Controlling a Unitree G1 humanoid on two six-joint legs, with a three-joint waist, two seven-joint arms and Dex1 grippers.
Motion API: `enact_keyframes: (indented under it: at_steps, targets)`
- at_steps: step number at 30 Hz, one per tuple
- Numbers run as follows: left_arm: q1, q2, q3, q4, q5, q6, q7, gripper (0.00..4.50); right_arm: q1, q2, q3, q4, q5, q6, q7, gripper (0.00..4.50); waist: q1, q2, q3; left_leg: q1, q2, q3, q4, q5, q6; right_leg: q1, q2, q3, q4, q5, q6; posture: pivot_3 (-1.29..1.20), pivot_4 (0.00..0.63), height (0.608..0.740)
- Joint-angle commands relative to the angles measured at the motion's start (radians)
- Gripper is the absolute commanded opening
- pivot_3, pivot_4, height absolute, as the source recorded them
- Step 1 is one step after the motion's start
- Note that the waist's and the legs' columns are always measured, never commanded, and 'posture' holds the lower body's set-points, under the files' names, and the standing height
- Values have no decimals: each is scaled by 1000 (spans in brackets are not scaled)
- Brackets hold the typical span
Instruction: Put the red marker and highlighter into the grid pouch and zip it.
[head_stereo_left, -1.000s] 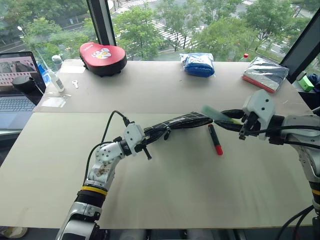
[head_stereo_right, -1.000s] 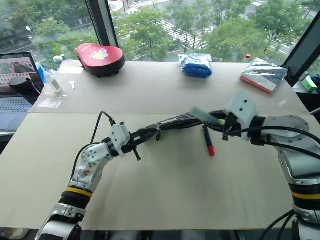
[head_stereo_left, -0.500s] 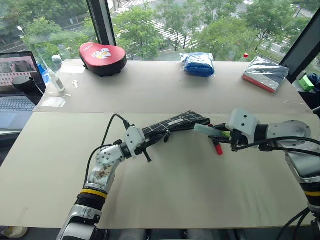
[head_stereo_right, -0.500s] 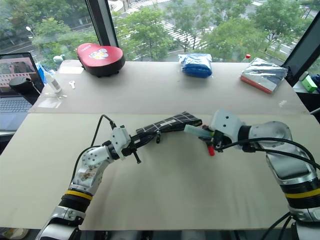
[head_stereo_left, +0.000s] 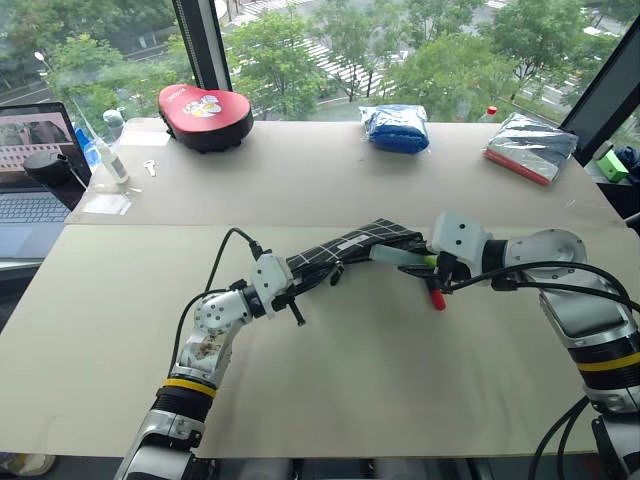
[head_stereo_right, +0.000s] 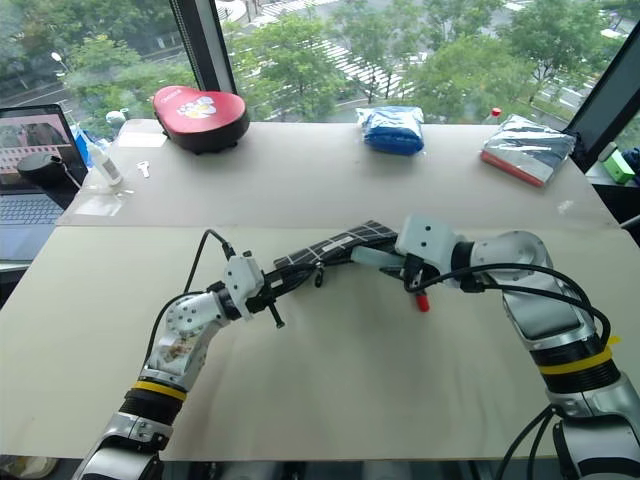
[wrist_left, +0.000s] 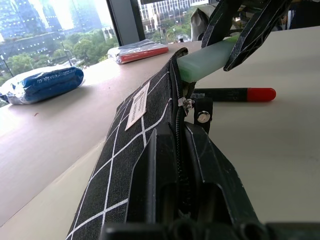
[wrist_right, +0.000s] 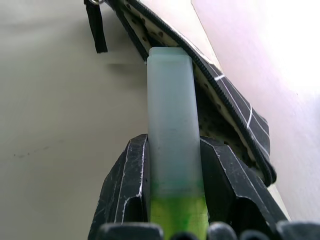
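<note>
The grid pouch, black with white lines, is lifted off the table by its left end, with my left gripper shut on its zipper edge. Its right end gapes open. My right gripper is shut on the highlighter, lime-green body between the fingers, pale cap pointing at the pouch's open mouth and reaching its rim. The red marker, black and red, lies flat on the table just under the right gripper, also seen as the marker beyond the pouch.
At the table's far side sit a red oval case, a blue packet and a silver packet with a red edge. A laptop and a small bottle stand at the far left.
My right gripper has carried the highlighter leftward and down, from beside the pouch's right end to its open mouth. The left gripper and pouch have stayed in place.
</note>
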Motion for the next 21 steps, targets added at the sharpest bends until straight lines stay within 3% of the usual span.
enact_keyframes:
  at_steps: [1,10,21]
  targets:
    - [-2,3,-2,-35,4,-28,1,0,-47,-20,31,22,-73,-53,11,1034,-1,0,0,0,0,0,0,0,0,0,0,0,0,0,0,0,150,740]
    - [-7,2,-7,-35,10,-30,-3,0,-93,74,150,40,-266,-129,-74,1034,-4,0,0,0,0,0,-1,3,-5,-2,0,0,1,0,0,0,150,740]
    - [-12,4,-9,-43,7,-18,-4,0,-49,174,230,29,-362,-344,-126,1034,-3,0,0,-11,-1,0,0,6,-9,-12,0,0,2,0,-1,0,150,740]
